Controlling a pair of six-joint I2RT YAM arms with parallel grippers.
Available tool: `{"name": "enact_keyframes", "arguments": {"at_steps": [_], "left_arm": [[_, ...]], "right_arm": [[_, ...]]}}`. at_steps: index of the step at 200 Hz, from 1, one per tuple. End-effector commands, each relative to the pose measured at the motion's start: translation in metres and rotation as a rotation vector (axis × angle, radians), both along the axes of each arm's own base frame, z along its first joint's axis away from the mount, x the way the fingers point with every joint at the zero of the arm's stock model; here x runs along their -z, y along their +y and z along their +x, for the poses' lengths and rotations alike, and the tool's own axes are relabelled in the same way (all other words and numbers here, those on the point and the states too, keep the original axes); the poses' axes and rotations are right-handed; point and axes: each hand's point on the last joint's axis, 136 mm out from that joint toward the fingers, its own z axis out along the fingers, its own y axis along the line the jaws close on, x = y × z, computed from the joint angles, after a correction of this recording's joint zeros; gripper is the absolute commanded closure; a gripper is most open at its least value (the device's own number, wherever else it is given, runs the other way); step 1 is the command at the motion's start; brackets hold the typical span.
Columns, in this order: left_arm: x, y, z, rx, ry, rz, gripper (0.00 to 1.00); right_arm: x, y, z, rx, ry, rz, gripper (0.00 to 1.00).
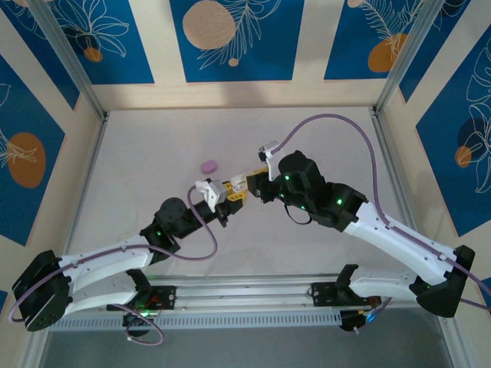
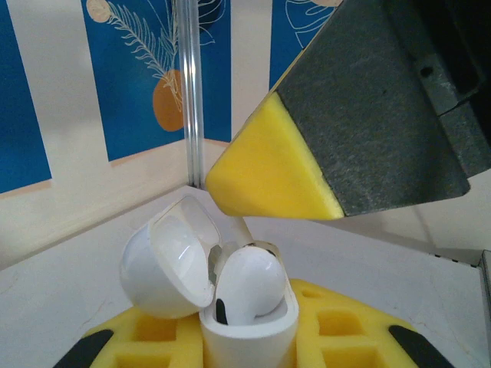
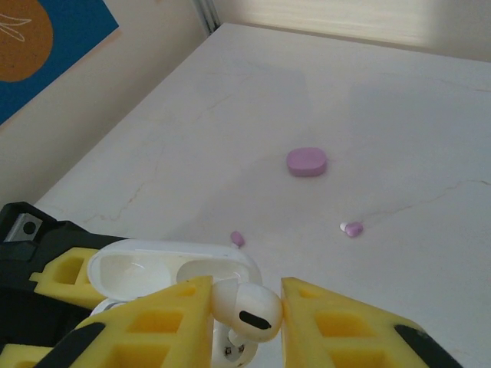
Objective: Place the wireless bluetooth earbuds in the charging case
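- The white earbud (image 3: 244,305) sits at the bottom centre of the right wrist view. The right end effector (image 3: 247,326) is clenched on its rounded head, one yellow pad on each side.
- Just below it, the left end effector (image 2: 249,349) grasps the white charging case (image 2: 165,268) by its lower body. The lid is swung open to the left.
- In the left wrist view another bud's head lies in the mouth of the case. I cannot tell whether it is fully seated.
- The bud looks tiny, light and rigid, with a glossy shell. I judge it slippery and liable to squirt out under a hard pinch.
- The best hold is probably across the sides of the head, leaving the stem free to slide down into its socket.
- The case seems light and stiff, but its hinged lid is loose, so the body is the part to grip.
- Farther up the worktop (image 3: 399,115) lie a lilac case (image 3: 307,162) and two lilac buds (image 3: 353,228), apart from one another.
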Motion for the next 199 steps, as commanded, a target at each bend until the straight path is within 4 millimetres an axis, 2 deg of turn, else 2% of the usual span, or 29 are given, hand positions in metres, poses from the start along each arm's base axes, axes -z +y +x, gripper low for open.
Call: {"name": "enact_keyframes", "arguments": {"at_steps": [1, 53, 84, 134, 199], "left_arm": [[-0.028, 0.0, -0.004, 0.026, -0.04, -0.08, 0.84], [-0.035, 0.005, -0.004, 0.01, -0.042, -0.119, 0.84], [-0.037, 0.007, -0.003, 0.001, -0.047, -0.128, 0.84], [-0.038, 0.008, -0.003, -0.006, -0.048, -0.136, 0.85], [-0.038, 0.008, -0.004, -0.002, -0.05, -0.135, 0.85]], "right_arm": [[-0.002, 0.005, -0.002, -0.032, -0.03, 0.005, 0.73], [0.013, 0.012, -0.008, -0.108, -0.029, -0.062, 0.74], [0.021, 0.009, -0.009, -0.11, -0.04, -0.11, 0.74], [0.018, 0.017, -0.024, -0.204, -0.032, -0.081, 0.71], [0.015, 0.011, -0.023, -0.175, -0.013, -0.054, 0.66]]}}
